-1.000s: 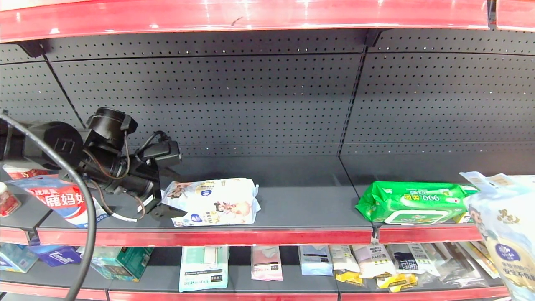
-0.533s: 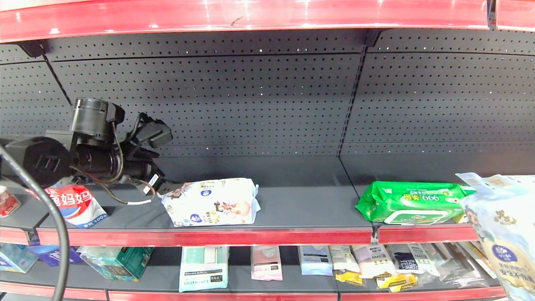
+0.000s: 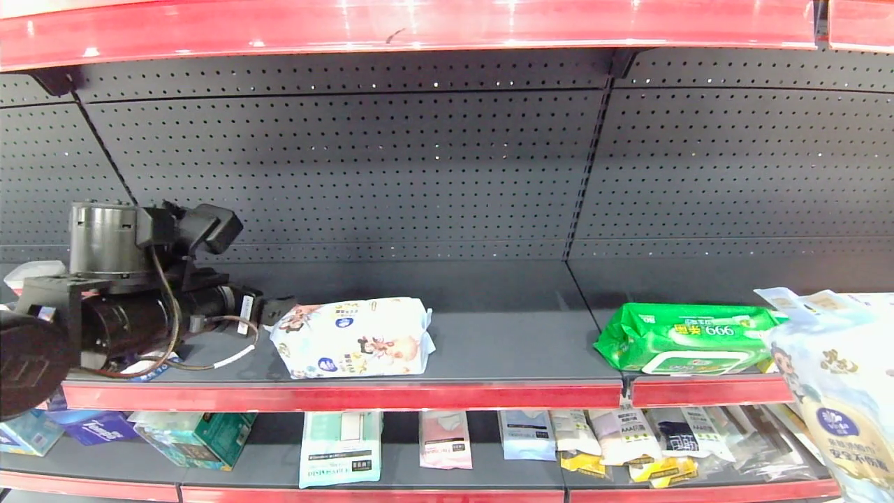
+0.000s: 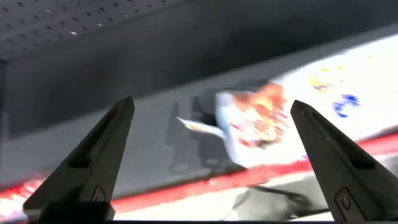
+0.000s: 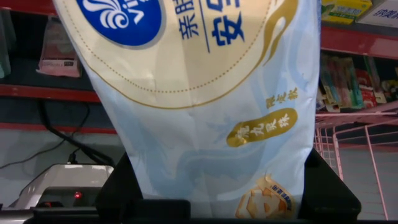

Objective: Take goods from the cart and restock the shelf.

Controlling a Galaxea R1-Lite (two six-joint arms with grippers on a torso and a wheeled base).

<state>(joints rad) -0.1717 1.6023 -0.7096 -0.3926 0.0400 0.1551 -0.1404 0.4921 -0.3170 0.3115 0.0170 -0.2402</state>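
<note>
You see a white pack (image 3: 353, 337) printed with cartoon figures at 7 o'clock, a green pack (image 3: 688, 337) with a white label at 4 o'clock, and a pale blue pouch (image 3: 838, 391) with gold swirls. The shelf edge (image 3: 335, 395) is red; the back panel (image 3: 419, 175) is dark grey and perforated.

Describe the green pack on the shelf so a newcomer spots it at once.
On the dark grey shelf with the red front edge, right bay, a bright green soft wipes pack lies flat near the front. Its colour and white flap set it apart from the white cartoon-printed pack further left.
</note>
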